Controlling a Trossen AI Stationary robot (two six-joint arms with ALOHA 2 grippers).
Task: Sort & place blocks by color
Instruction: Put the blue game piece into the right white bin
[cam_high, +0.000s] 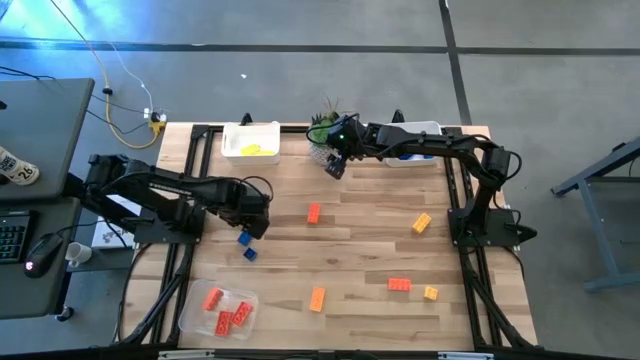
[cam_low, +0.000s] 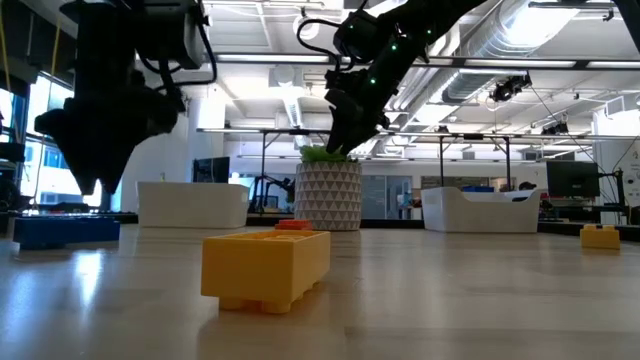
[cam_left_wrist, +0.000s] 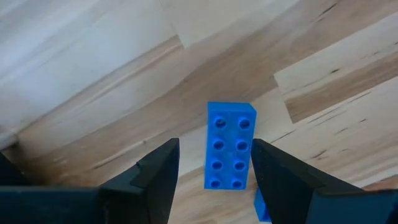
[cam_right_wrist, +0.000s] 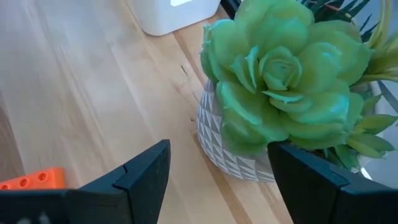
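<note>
Left wrist view shows our left gripper (cam_left_wrist: 214, 171) with fingers apart, above a blue brick (cam_left_wrist: 229, 144) lying flat, studs up, on bare wood. Our right gripper (cam_high: 335, 165) hangs open beside the potted plant (cam_right_wrist: 280, 93) at the table's (cam_high: 360, 250) far edge.

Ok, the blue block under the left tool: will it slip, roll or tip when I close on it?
The blue block looks like rigid plastic with flat, smooth sides, so it will probably not deform but might slip under a light pinch. It lies flat, studs up, on the table, so rolling or tipping seems unlikely. The open left tool is still above it.
</note>
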